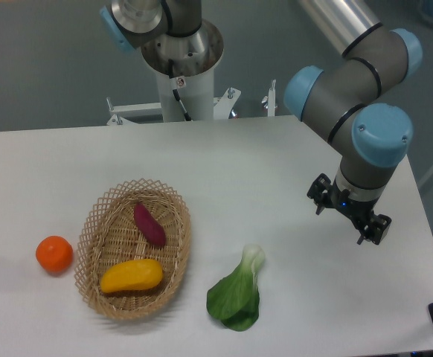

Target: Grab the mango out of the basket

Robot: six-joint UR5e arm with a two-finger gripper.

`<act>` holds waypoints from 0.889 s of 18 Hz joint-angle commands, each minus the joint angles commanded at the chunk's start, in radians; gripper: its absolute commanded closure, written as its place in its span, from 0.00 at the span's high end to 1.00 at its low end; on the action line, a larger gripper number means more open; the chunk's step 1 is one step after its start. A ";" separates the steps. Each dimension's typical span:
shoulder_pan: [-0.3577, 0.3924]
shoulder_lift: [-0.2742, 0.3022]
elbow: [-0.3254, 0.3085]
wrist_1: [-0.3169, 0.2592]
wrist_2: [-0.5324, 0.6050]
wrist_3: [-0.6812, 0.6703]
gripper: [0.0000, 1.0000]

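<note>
Hovering: my gripper (348,217) is hanging over the right part of the table (276,163), touching nothing.
Fingers: they are spread open; they are holding nothing.
Mango (131,275): it is lying in the near end of the basket (178,242), well apart from me, to the left.
Sweet potato (149,224): lying in the same basket, behind the mango.
Orange (54,253): sitting on the table, just beside the basket's left rim.
Green leafy vegetable (236,295): lying on the table between the basket and me.

baskets: 1 (175,256) | mangoes: 1 (131,276) | sweet potatoes: 1 (149,224) | oranges: 1 (54,254) | bok choy: 1 (236,294)
</note>
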 joint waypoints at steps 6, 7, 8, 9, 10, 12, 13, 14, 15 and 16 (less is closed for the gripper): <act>-0.002 0.006 -0.011 0.003 -0.003 -0.002 1.00; 0.002 0.009 -0.021 0.003 -0.015 -0.002 1.00; 0.003 0.012 -0.028 0.006 -0.032 -0.002 1.00; 0.006 0.015 -0.031 0.008 -0.050 -0.002 1.00; 0.009 0.017 -0.037 0.008 -0.054 -0.005 1.00; 0.009 0.021 -0.044 0.011 -0.064 -0.012 1.00; 0.009 0.028 -0.049 0.011 -0.087 -0.017 1.00; 0.006 0.035 -0.061 0.012 -0.113 -0.026 1.00; 0.000 0.041 -0.077 0.021 -0.132 -0.053 1.00; -0.012 0.041 -0.093 0.047 -0.140 -0.095 1.00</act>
